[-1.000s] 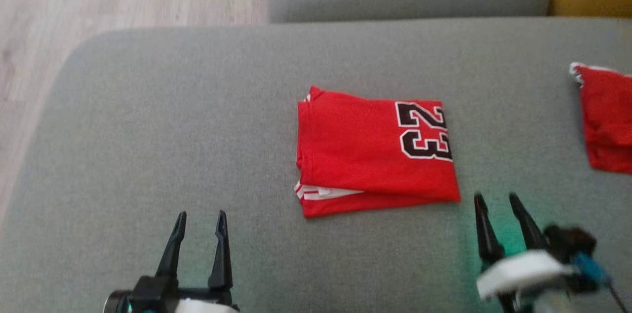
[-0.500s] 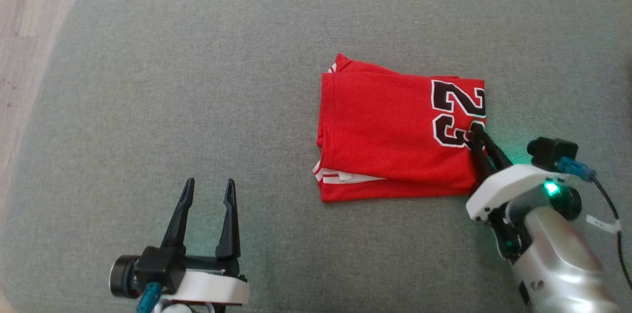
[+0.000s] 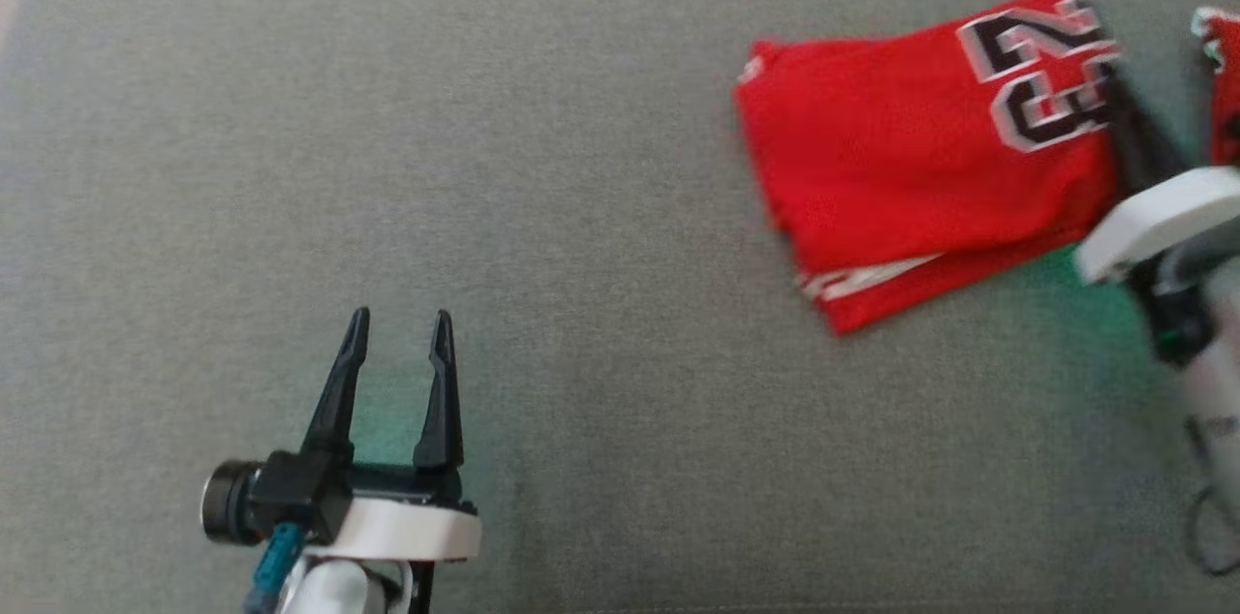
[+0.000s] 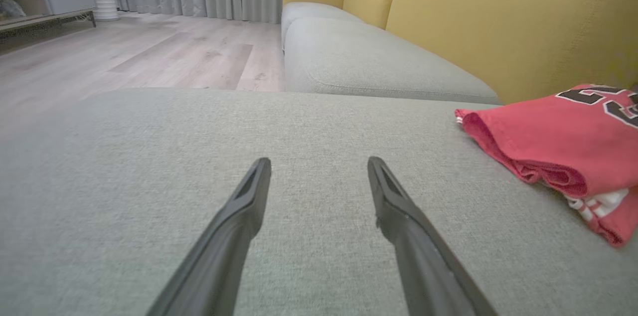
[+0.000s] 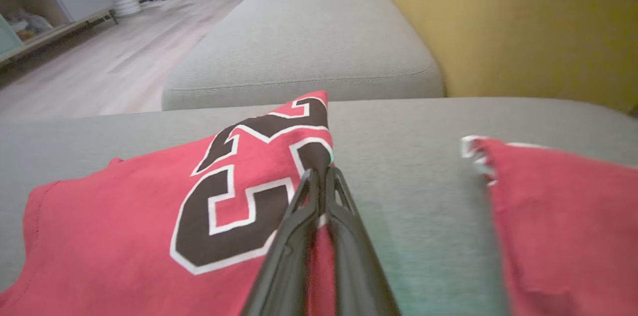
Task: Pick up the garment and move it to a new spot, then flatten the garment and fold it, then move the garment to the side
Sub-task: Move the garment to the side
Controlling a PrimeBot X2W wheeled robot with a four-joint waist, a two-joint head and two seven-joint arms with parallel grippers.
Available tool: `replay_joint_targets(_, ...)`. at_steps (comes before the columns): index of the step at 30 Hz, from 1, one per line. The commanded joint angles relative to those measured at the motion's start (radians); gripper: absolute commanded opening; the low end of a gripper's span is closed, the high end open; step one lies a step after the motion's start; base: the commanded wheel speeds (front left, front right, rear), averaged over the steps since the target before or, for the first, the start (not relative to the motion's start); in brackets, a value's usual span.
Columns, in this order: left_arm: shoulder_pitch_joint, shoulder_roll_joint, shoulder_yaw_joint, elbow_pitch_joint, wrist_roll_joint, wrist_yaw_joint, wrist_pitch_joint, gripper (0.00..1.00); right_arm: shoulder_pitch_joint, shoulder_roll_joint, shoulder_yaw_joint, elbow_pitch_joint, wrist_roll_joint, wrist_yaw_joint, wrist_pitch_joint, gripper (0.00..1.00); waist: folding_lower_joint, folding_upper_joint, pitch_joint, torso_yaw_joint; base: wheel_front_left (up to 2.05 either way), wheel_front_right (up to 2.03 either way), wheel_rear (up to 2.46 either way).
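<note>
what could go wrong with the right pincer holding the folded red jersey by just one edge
1. The right pincer is shut on one edge of the folded red jersey with the black 23, so dragging may pull the fold open.
2. A second red cloth lies close beside it on the grey fabric cushion; the jersey could bunch against it.

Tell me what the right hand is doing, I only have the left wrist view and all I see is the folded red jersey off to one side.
Observer: The right hand is shut on the jersey, pinching its edge beside the black number.
Operator: Anything lying past the jersey on that side?
Observer: Yes, a second red cloth lies on the cushion there, with a strip of bare grey between the two.
</note>
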Motion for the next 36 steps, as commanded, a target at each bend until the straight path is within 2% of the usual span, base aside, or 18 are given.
replay_joint_targets(1,-0.033,-0.002,0.032,-0.031,0.01,-0.002,-0.006,1.0,-0.02,-0.054,0.0,-0.026,-0.007,-0.001,-0.009,0.0,-0.0001,0.0,0.027,-0.026,0.0,0.0,0.0)
replay_joint_targets(2,-0.033,-0.002,0.032,-0.031,0.01,-0.002,-0.006,1.0,-0.02,-0.054,0.0,-0.026,-0.007,-0.001,-0.009,0.0,-0.0001,0.0,0.027,-0.026,0.0,0.0,0.0)
replay_joint_targets(12,-0.066,-0.002,0.046,-0.038,0.027,-0.012,-0.006,1.0,-0.032,-0.32,-0.129,-0.048,-0.033,-0.001,0.005,0.0,-0.0001,0.0,0.084,-0.078,0.0,0.0,0.0)
replay_joint_targets(13,-0.069,-0.002,0.049,-0.038,0.029,-0.013,-0.006,1.0,-0.033,-0.335,-0.149,-0.051,-0.035,-0.001,0.01,0.29,-0.0001,0.0,0.085,-0.082,0.0,0.0,0.0)
replay_joint_targets(14,-0.072,-0.002,0.051,-0.038,0.031,-0.014,-0.006,1.0,-0.033,-0.346,-0.167,-0.056,-0.04,-0.001,0.016,1.0,-0.0001,0.0,0.085,-0.085,0.0,0.0,0.0)
replay_joint_targets(17,-0.082,-0.002,0.066,-0.056,0.021,-0.004,-0.006,1.0,-0.027,-0.345,-0.21,-0.085,-0.069,-0.001,0.024,1.0,-0.0001,0.0,0.072,-0.094,0.0,0.0,0.0)
replay_joint_targets(19,-0.084,-0.002,0.079,-0.078,0.02,0.013,-0.006,1.0,-0.008,-0.318,-0.232,-0.112,-0.106,-0.001,0.012,1.0,-0.0001,0.0,0.053,-0.094,0.0,0.0,0.0)
replay_joint_targets(21,-0.082,-0.002,0.083,-0.092,-0.002,0.023,-0.006,1.0,0.025,-0.26,-0.249,-0.143,-0.142,-0.001,-0.007,1.0,-0.0001,0.0,0.024,-0.091,0.0,0.0,0.0)
replay_joint_targets(26,-0.053,-0.002,0.058,-0.087,-0.039,0.006,-0.006,1.0,0.181,-0.046,-0.253,-0.256,-0.222,-0.001,-0.055,1.0,-0.0001,0.0,-0.072,-0.065,0.0,0.0,0.0)
replay_joint_targets(30,-0.022,-0.002,0.045,-0.066,-0.069,0.018,-0.006,1.0,0.342,0.111,-0.217,-0.353,-0.261,-0.001,-0.089,1.0,-0.0001,0.0,-0.158,-0.036,0.0,0.0,0.0)
replay_joint_targets(33,0.002,-0.002,0.037,-0.066,-0.073,0.029,-0.006,1.0,0.438,0.194,-0.182,-0.438,-0.291,-0.001,-0.095,1.0,-0.0001,0.0,-0.215,-0.012,0.0,0.0,0.0)
replay_joint_targets(36,0.033,-0.002,0.037,-0.073,-0.05,0.044,-0.006,1.0,0.537,0.25,-0.157,-0.538,-0.327,-0.001,-0.095,1.0,-0.0001,0.0,-0.258,0.007,0.0,0.0,0.0)
